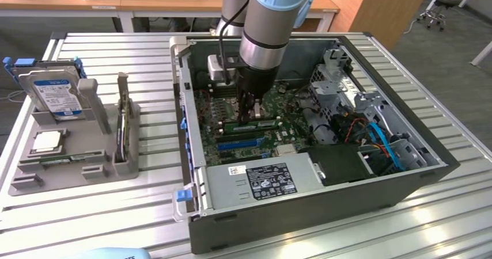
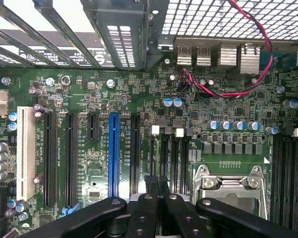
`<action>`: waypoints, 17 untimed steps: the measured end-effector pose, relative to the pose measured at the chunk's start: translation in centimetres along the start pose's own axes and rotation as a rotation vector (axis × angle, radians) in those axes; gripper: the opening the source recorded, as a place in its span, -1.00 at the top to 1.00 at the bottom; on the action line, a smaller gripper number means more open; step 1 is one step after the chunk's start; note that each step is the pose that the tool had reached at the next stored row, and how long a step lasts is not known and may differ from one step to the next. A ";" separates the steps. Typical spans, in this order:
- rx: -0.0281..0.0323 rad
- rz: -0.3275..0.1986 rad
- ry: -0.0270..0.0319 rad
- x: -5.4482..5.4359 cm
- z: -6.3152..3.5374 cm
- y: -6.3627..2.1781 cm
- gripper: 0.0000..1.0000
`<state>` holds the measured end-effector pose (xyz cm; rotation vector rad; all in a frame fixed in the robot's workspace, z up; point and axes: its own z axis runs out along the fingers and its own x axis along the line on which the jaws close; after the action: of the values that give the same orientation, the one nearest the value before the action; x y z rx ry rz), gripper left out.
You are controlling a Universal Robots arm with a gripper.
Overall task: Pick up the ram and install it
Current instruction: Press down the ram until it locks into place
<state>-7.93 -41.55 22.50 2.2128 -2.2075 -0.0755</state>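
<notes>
My gripper (image 1: 248, 120) reaches down into the open computer case (image 1: 307, 213), fingers shut together just above the motherboard (image 1: 230, 106). A long green ram stick (image 1: 264, 122) sits along the memory slots right beside the fingertips; whether they touch it I cannot tell. In the wrist view the shut black fingertips (image 2: 150, 179) of the gripper (image 2: 156, 179) hang over the black memory slots (image 2: 165, 153) with white end clips. Nothing shows between the fingers. A second ram stick (image 1: 73, 157) lies in the grey holder (image 1: 100, 167) on the exterior view's left.
The holder also carries a hard drive with a blue label (image 1: 54, 95) and a square silver processor (image 1: 48, 141). Inside the case are the power supply (image 1: 261, 181), a drive cage (image 1: 338, 75) and blue cables (image 1: 384, 144). A processor socket (image 2: 231, 183) and blue slot (image 2: 114, 153) flank the gripper.
</notes>
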 end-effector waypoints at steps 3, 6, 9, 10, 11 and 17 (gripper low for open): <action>0.0000 0.000 -0.0002 0.0 0.01 0.00 0.80; 0.0000 0.000 -0.0002 0.0 0.07 0.00 0.80; 0.0000 0.000 -0.0001 0.0 0.09 -0.01 0.80; 0.0000 0.000 -0.0001 0.0 0.10 -0.01 0.80; 0.0001 0.000 -0.0003 0.0 0.11 -0.01 0.80; -0.0001 0.000 -0.0001 0.0 0.21 -0.01 0.80</action>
<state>-7.93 -41.55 22.29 2.2129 -2.2073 -0.0757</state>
